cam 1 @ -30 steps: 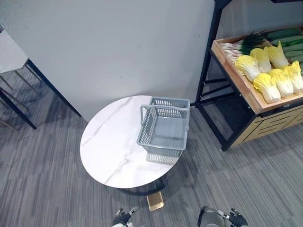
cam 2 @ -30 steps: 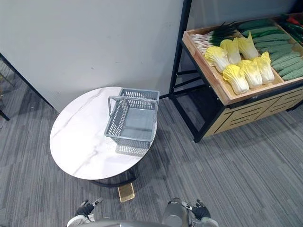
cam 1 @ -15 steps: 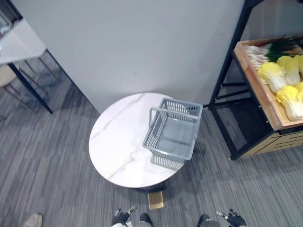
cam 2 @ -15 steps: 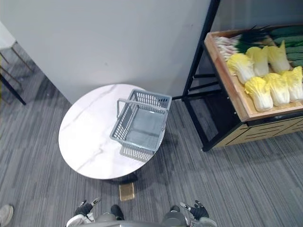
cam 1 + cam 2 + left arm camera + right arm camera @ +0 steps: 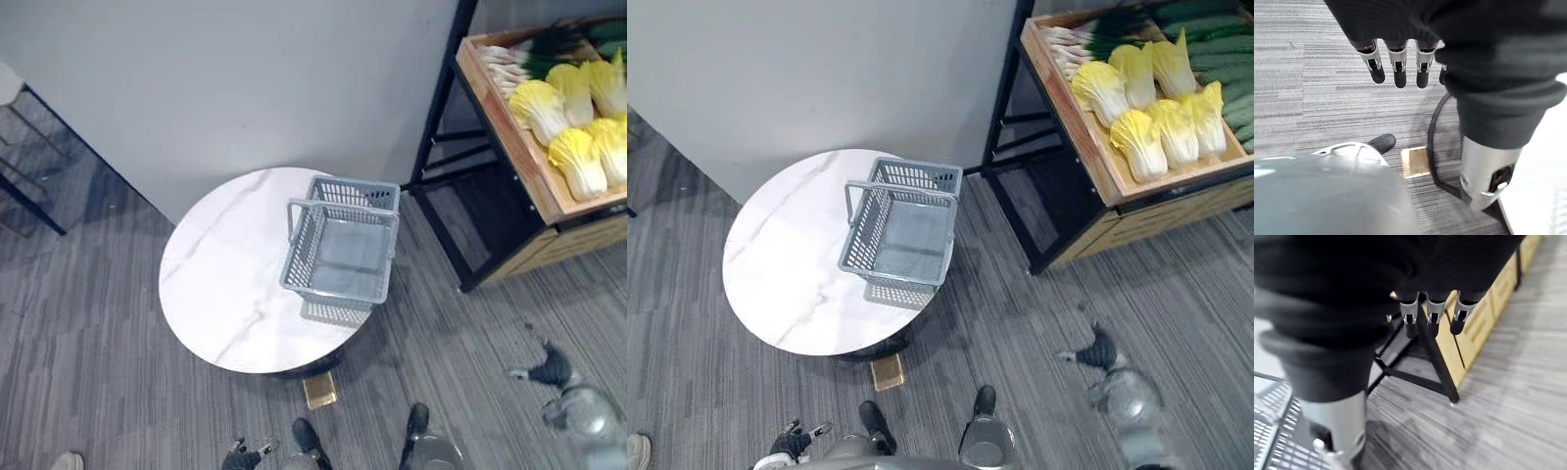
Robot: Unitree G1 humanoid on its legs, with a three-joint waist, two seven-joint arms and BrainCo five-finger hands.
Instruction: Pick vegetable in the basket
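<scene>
The grey plastic basket [image 5: 343,257] stands empty on the right half of the round white marble table [image 5: 223,294], its handle upright. Yellow cabbages [image 5: 1138,137] lie in a wooden shelf tray [image 5: 1073,127] at the upper right, with spring onions [image 5: 1068,41] and green cucumbers [image 5: 1215,51] behind them. My right hand [image 5: 1102,351] hangs over the carpet right of the table, below the shelf; its fingers [image 5: 1434,312] are straight and hold nothing. My left hand [image 5: 241,454] stays low by the bottom edge, its fingers [image 5: 1397,62] also straight and empty.
The shelf rests on a black metal frame [image 5: 441,147] with a wooden cabinet [image 5: 1484,313] under the tray. A small golden block [image 5: 320,392] lies on the grey carpet by the table's foot. A person's shoe [image 5: 65,460] shows at the lower left. A grey wall [image 5: 245,88] stands behind the table.
My right arm has swung out from the bottom edge to the right, toward the shelf. The camera has shifted, so the whole scene moved. The basket rests in the same spot on the table.
</scene>
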